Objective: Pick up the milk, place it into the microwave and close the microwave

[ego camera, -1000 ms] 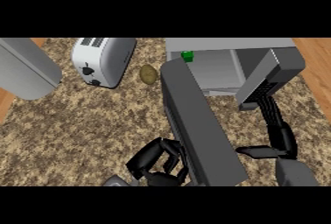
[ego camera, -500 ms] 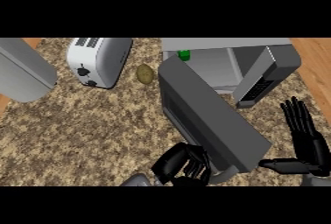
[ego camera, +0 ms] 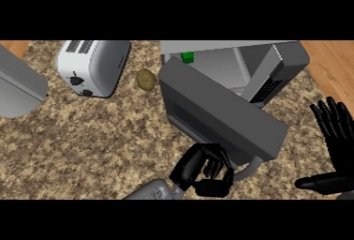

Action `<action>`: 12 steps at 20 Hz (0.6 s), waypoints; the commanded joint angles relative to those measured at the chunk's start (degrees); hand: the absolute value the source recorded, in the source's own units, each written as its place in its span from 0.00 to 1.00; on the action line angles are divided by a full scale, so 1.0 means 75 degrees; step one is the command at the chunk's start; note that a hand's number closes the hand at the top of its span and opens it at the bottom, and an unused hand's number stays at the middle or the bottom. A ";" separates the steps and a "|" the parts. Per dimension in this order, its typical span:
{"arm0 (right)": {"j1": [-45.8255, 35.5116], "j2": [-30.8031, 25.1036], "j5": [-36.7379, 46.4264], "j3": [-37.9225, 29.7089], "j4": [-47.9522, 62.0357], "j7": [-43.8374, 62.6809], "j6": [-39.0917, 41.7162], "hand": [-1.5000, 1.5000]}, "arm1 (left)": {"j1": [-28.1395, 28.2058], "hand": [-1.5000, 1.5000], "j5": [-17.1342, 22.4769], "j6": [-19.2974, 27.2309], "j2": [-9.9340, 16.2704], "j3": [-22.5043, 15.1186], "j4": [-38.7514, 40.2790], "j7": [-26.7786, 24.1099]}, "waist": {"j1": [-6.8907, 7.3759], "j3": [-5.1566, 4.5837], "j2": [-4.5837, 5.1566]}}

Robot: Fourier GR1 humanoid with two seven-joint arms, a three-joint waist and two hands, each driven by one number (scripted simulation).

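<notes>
Nearest, my left hand [ego camera: 204, 169] sits low at centre, fingers curled but empty, pushing against the outer face of the dark grey microwave door [ego camera: 221, 115] beside the pale grey handle bar. My right hand [ego camera: 337, 150] stands at the right edge, fingers straight and spread upward, thumb out to the side, holding nothing: resting.

Under both lies the speckled brown granite counter [ego camera: 90, 145]. The door is swung open and slants across the middle of the view, from its hinge side near the cavity down to my left hand.

Further up, the grey microwave body [ego camera: 276, 70] shows its pale cavity. At the cavity's upper left a small green cap [ego camera: 187, 57] peeks over the door's top edge; I judge this to be the milk, already inside the microwave. Its body is hidden by the door, so I cannot say whether it stands square.

Handling note: a milk carton should be light and stiff-walled, tippy if knocked; best held round its sides. No regrasp looks needed. The remaining step, as I judge it, is swinging the door shut.

Far left: a white slotted toaster [ego camera: 93, 65], a brown potato [ego camera: 145, 79] just beside it, and a rounded grey object [ego camera: 17, 91] at the edge.
</notes>
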 commanded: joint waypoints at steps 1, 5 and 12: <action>-0.0126 -0.0161 -0.0282 0.0243 -0.0576 0.0403 0.0451 0.00 | -0.0594 1.00 0.0666 0.0710 -0.0073 -0.0077 -0.0017 -0.0184 | -0.0206 -0.0015 0.0025; -0.0014 -0.0422 -0.0504 0.0316 -0.0760 0.0371 0.1001 0.00 | -0.1054 1.00 0.1127 0.0993 -0.0074 0.0161 0.0245 -0.0604 | -0.0525 -0.0014 0.0123; -0.0283 -0.0651 -0.1038 0.0410 -0.1151 0.0930 0.1338 0.00 | -0.2121 1.00 0.1975 0.1346 -0.0075 0.0571 0.0801 -0.0394 | -0.0910 -0.0007 0.0212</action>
